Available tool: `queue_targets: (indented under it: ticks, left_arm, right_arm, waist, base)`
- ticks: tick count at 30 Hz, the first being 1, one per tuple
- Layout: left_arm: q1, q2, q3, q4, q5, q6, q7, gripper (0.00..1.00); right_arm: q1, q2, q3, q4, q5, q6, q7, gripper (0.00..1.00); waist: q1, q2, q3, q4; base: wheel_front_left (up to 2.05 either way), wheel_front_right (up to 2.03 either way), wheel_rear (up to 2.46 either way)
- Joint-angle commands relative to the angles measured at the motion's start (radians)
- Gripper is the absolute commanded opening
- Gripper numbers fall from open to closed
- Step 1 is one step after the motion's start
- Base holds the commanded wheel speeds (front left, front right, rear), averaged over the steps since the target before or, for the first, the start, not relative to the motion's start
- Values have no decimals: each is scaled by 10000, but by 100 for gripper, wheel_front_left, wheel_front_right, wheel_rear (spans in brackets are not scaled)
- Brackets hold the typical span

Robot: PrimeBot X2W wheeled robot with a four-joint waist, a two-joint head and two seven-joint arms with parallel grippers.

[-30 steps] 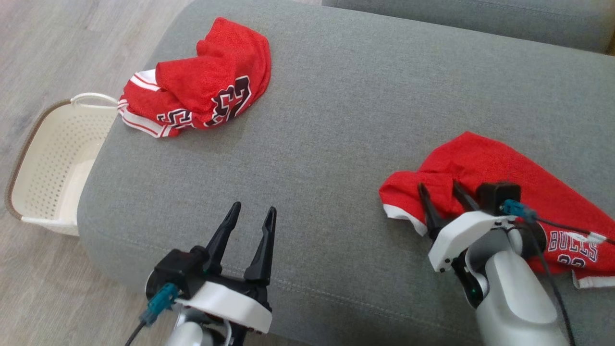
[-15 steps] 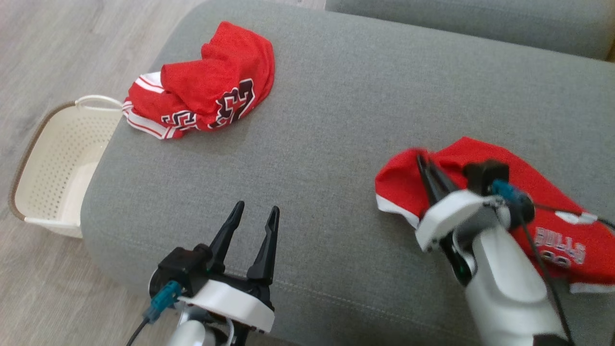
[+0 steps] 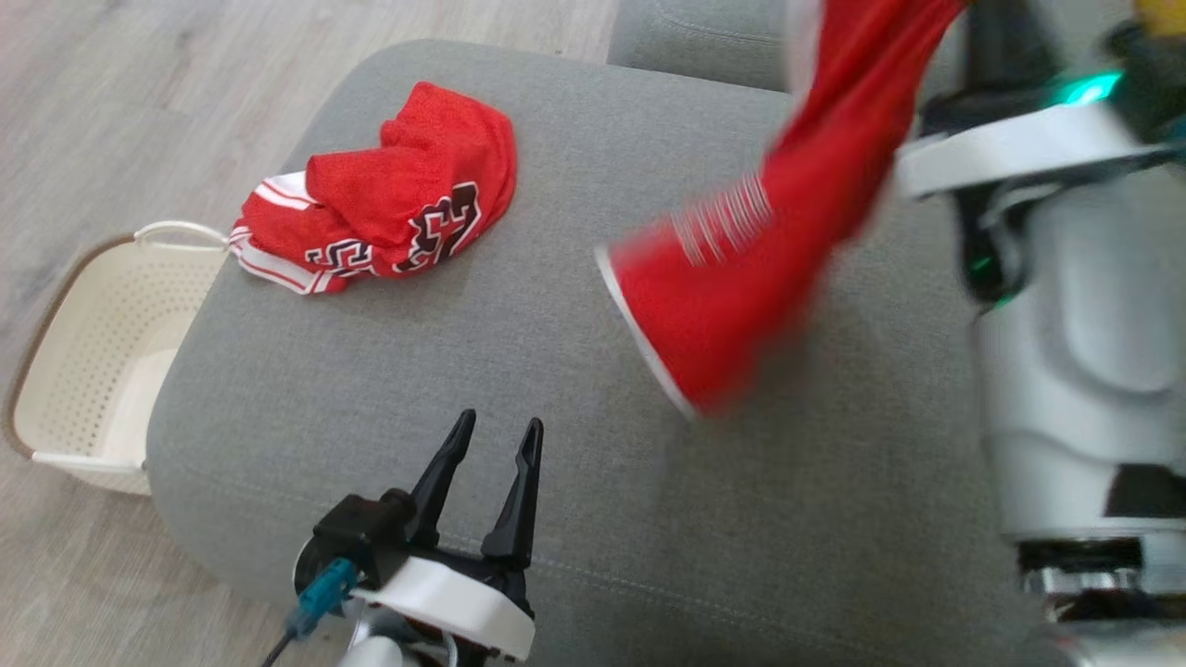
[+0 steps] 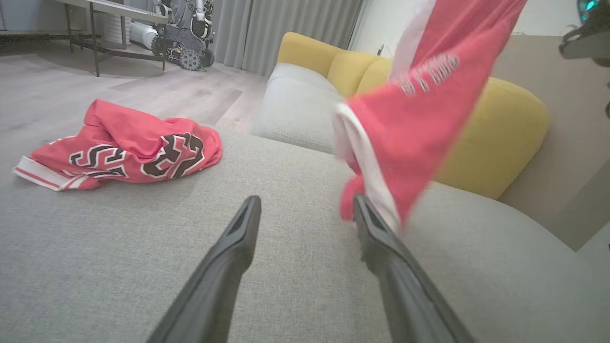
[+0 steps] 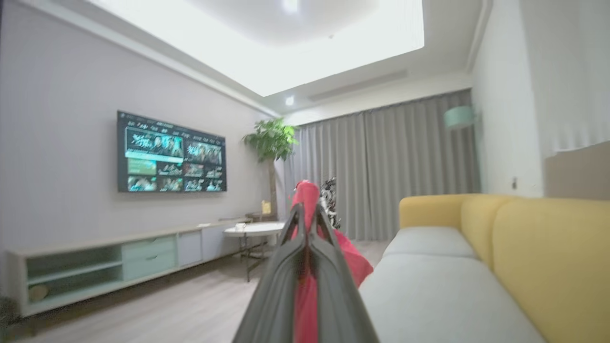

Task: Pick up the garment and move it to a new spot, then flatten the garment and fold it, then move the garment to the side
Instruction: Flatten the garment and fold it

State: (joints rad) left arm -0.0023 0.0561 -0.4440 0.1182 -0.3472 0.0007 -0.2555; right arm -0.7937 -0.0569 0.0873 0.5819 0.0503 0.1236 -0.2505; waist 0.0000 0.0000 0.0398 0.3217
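A white basket (image 3: 83,371) is seen beside the grey sofa (image 3: 593,482), where a crumpled red jersey (image 3: 389,213) is laid. The left pincer (image 3: 498,422) is held open, empty. The garment (image 3: 732,278) — red, white-trimmed, blurred, lettering unreadable — is hung above the cushion. The grip is shown from the right wrist: right pincer (image 5: 307,209) closed on it.
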Motion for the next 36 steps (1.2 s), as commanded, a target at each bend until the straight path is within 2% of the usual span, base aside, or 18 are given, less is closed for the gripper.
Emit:
queue_targets:
  ticks: [1, 6, 11, 14, 15, 16, 17, 18, 21, 25, 30, 36]
  left_arm:
    - [-260, -58, 262, -373, -10, 43, -63, 100]
    - [-235, -58, 323, -434, -12, 61, -63, 100]
    - [-257, -58, 316, -423, -28, 60, -63, 100]
    - [-298, -58, 321, -397, -25, 44, -63, 100]
    - [-312, -58, 321, -377, -11, 30, -63, 100]
    - [-332, -58, 315, -352, 6, 10, -63, 100]
    - [-332, -58, 315, -352, 6, 10, -63, 100]
    - [-351, -58, 317, -330, 23, -4, -63, 100]
    - [-384, -58, 350, -262, 49, -28, -63, 100]
    - [-393, -58, 406, -213, 53, -26, -63, 100]
    - [-308, -58, 531, -281, 60, 47, -63, 100]
    - [-157, -58, 720, -468, -9, 168, -63, 100]
  right_arm:
    - [-348, 32, -240, -680, -157, 71, -100, 0]
    - [367, -80, -912, -1604, -225, 71, -109, 0]
    - [2320, -185, -971, -1400, -273, 71, -92, 0]
    - [3532, -175, -1694, -979, -606, 71, 145, 0]
    - [3812, -163, -2112, -848, -891, 71, 181, 9]
    - [4036, -130, -2601, -722, -1144, 71, 248, 64]
    - [4036, -130, -2601, -722, -1144, 71, 248, 64]
    - [4196, -78, -3162, -581, -1328, 71, 383, 100]
    - [4356, 33, -3950, -475, -1855, 71, 439, 100]
    - [4339, 60, -3714, -484, -1313, 71, 245, 100]
    - [4724, 63, -2516, -1394, -143, 71, -11, 100]
    - [6383, 65, -972, -3142, 828, 71, -73, 100]
  waist:
    - [0, 0, 6, -93]
    - [0, 0, 68, -410]
    - [0, 0, 168, -748]
    - [0, 0, 250, -973]
    - [0, 0, 277, -1056]
    - [0, 0, 290, -1127]
    - [0, 0, 290, -1127]
    - [0, 0, 294, -1197]
    - [0, 0, 260, -1395]
    - [0, 0, 90, -1638]
    - [0, 0, -257, -1964]
    - [0, 0, -551, -2291]
  base:
    - [0, 0, 0]
    - [0, 0, 0]
    - [0, 0, 0]
    - [0, 0, 0]
    - [0, 0, 0]
    - [0, 0, 0]
    - [0, 0, 0]
    - [0, 0, 0]
    - [0, 0, 0]
    - [0, 0, 0]
    - [0, 0, 0]
    - [0, 0, 0]
